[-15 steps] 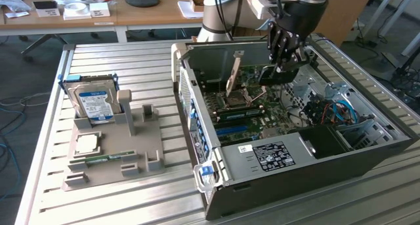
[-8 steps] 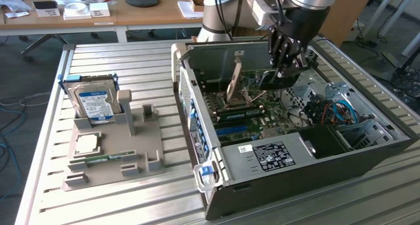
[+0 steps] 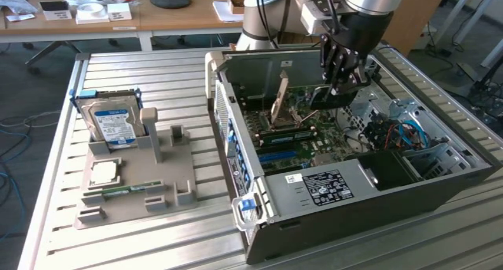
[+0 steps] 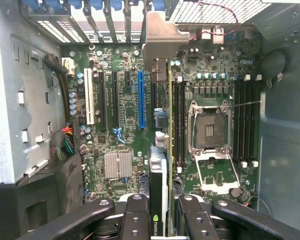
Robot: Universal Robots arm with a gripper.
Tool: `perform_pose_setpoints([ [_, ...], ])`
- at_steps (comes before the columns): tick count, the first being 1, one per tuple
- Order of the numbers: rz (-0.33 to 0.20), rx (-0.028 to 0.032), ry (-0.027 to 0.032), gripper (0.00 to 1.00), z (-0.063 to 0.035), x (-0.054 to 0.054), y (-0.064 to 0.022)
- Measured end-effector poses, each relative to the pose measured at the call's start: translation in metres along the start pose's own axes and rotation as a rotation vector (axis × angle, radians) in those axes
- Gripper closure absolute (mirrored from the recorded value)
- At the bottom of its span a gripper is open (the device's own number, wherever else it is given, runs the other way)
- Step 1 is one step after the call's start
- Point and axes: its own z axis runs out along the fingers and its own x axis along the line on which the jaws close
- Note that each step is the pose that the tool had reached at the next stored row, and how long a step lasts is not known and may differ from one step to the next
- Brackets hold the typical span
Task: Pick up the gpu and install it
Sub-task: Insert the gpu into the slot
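Gripper: black two-fingered gripper (image 4: 162, 207), fingers pinching the gpu's end farthest from its bracket.
Gpu: thin tan-brown and black gpu card (image 4: 159, 175) with a silver end bracket, held on edge in the air above the motherboard.
Done: pickup, and the gpu is over the open grey case (image 3: 354, 205).
Left: lowering and seating, since its edge is still above the motherboard.

Open PC case (image 3: 354, 211) sits on the slatted surface (image 3: 141, 246). Gray holder (image 3: 169, 181) at its 9 o'clock. On the holder: blue-labelled hard drive (image 3: 112, 124) upright at 11, CPU chip (image 3: 106, 171) at 9, green memory stick (image 3: 126, 191) at 7. Wooden desk (image 3: 157, 16) at 12 of the surface. CPU socket (image 4: 209, 130) on the motherboard (image 4: 135, 145) is open.
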Motion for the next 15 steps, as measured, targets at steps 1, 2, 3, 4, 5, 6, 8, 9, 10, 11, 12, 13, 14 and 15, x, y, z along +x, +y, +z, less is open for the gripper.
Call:
perform_pose_setpoints([
  [1,0.000,0.0000,-0.0001,0.73,0.0000,0.0000,0.0000],
  [2,0.000,0.0000,-0.0001,0.73,0.0002,0.0000,0.0000],
  [3,0.000,0.0001,-0.0004,0.73,0.0006,0.0000,0.0000],
  [4,0.000,0.0000,-0.0002,0.73,0.0006,0.0000,0.0000],
  [5,0.000,0.0000,-0.0001,0.73,0.0006,0.0000,0.0001],
  [6,0.000,0.0000,0.0000,0.73,0.0006,0.0000,0.0001],
  [8,0.000,0.0000,0.0000,0.73,0.0006,0.0000,0.0001],
  [9,0.000,0.0000,0.0000,0.73,0.0006,0.0000,0.0001],
  [10,0.000,0.0000,0.0000,0.73,0.0006,0.0001,0.0001],
  [11,0.000,0.0000,0.0000,0.73,0.0008,0.0001,0.0001],
  [12,0.000,0.0001,-0.0002,0.73,0.0014,0.0001,0.0001],
  [13,0.000,0.0001,-0.0002,0.73,0.0021,0.0002,0.0001],
  [14,0.000,0.0000,-0.0001,0.73,0.0030,0.0003,0.0002],
  [15,0.000,0.0000,0.0000,0.73,0.0037,0.0003,0.0002],
])
